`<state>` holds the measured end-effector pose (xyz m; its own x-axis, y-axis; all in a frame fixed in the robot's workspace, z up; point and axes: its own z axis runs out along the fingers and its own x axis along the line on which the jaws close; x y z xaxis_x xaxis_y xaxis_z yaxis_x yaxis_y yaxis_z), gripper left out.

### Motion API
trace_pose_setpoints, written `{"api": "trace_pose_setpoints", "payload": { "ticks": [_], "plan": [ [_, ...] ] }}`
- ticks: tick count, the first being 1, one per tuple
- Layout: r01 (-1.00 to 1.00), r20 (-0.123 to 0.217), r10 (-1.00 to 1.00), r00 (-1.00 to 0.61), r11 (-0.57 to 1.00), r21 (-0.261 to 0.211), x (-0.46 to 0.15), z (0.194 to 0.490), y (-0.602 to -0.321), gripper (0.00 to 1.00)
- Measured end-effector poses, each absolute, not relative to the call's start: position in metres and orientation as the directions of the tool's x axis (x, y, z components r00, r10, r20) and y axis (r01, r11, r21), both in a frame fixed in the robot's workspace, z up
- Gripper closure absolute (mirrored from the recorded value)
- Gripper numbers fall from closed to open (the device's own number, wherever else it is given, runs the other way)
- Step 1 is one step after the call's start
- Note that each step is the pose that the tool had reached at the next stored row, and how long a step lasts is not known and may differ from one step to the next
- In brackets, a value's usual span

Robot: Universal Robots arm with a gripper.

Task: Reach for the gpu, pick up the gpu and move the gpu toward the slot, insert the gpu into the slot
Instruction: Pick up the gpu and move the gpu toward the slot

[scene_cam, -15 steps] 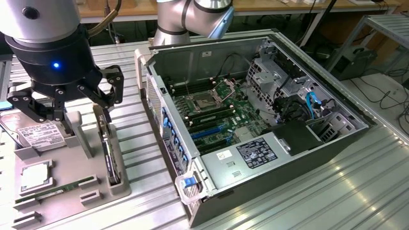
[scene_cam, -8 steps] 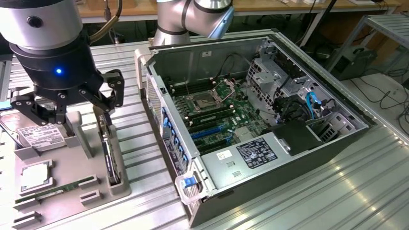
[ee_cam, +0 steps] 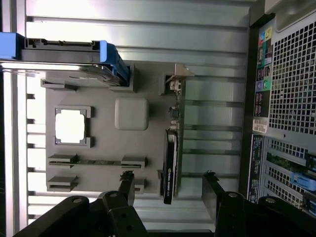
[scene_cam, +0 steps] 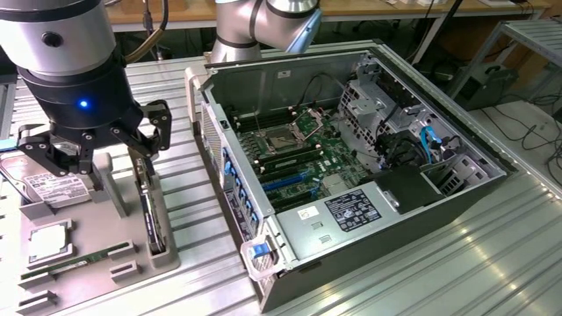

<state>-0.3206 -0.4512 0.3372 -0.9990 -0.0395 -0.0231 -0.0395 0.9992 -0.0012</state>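
Note:
The gpu (scene_cam: 151, 209) is a thin black card standing on edge in a grey holder (scene_cam: 123, 227) on the exterior view's left, its silver bracket end away from the camera. In the wrist view the gpu (ee_cam: 170, 160) runs lengthwise with its bracket (ee_cam: 176, 80) at the far end. My gripper (scene_cam: 99, 157) hangs above the holder, open and holding nothing. Its fingertips (ee_cam: 127, 178) stand wide on either side of the card's near end, well above it. The slot (scene_cam: 283, 179) is a blue strip on the green motherboard inside the open computer case.
The holder also carries a silver hard drive (scene_cam: 51, 187), a square processor (scene_cam: 49, 240) and a green memory stick (scene_cam: 77, 262). The open case (scene_cam: 457, 191) stands on the exterior view's right on a ribbed metal table (scene_cam: 491, 263). The case's rear panel (ee_cam: 289, 94) faces the holder.

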Motion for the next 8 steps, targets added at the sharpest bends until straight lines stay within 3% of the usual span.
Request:
{"api": "trace_pose_setpoints", "payload": {
  "ticks": [8],
  "plan": [
    [-0.04,-0.023,-0.04,-0.999,0.999,-0.001,-0.3206,0.3318,-0.4511,0.34]
  ]
}}
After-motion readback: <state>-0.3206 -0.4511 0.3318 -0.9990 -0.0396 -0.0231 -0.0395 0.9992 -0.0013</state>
